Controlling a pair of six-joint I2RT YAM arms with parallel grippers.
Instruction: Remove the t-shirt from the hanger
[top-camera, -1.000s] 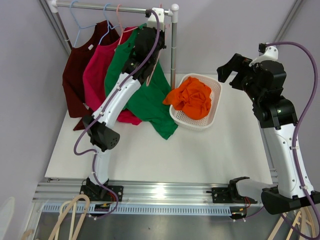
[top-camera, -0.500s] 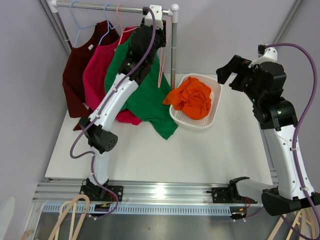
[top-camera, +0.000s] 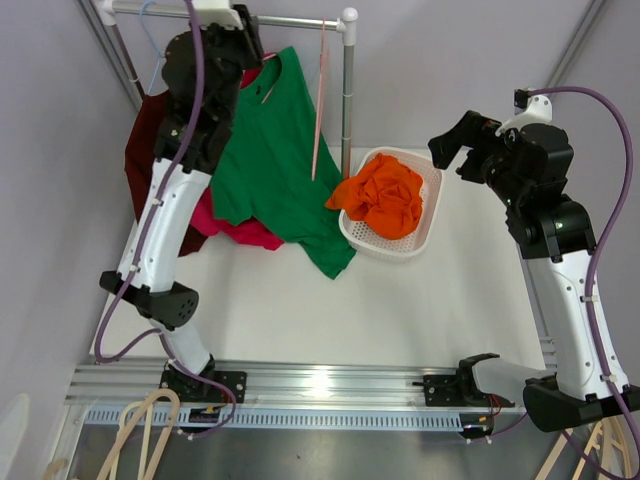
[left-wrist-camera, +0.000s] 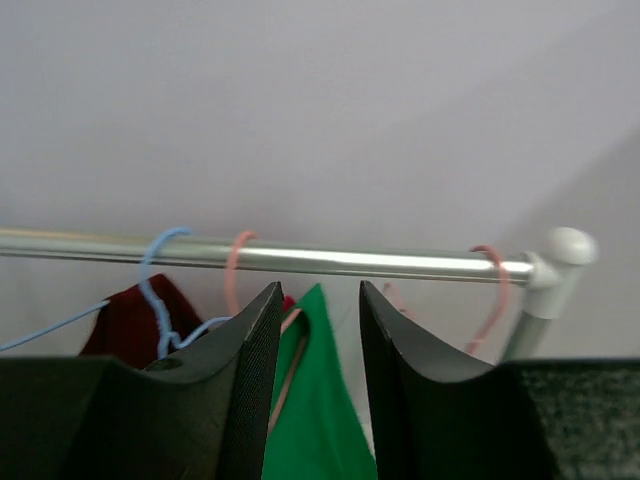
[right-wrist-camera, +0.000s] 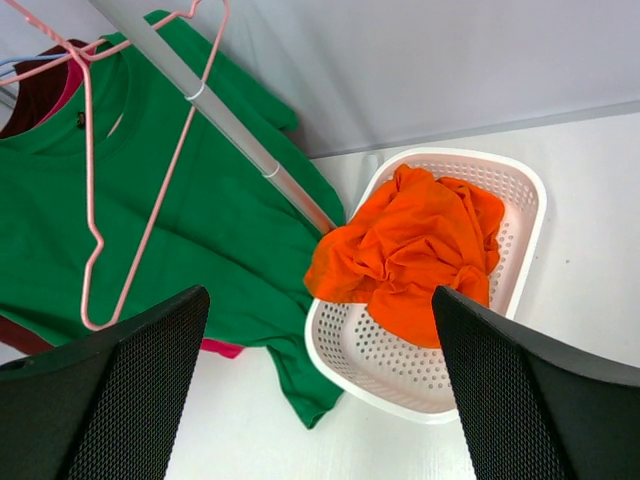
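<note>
We see the left gripper (left-wrist-camera: 319, 300) partly open, holding nothing, facing the rail (left-wrist-camera: 380, 262). The green t-shirt (top-camera: 275, 160) drapes onto the far edge of the bench (top-camera: 400, 300). The right gripper (right-wrist-camera: 320, 300) gapes wide, empty.

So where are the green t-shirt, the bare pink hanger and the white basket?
green t-shirt (top-camera: 270, 160): overhead view, middle of its front.
bare pink hanger (top-camera: 317, 100): overhead view, midway along its wire.
white basket (right-wrist-camera: 375, 360): right wrist view, bare perforated inside wall.
</note>
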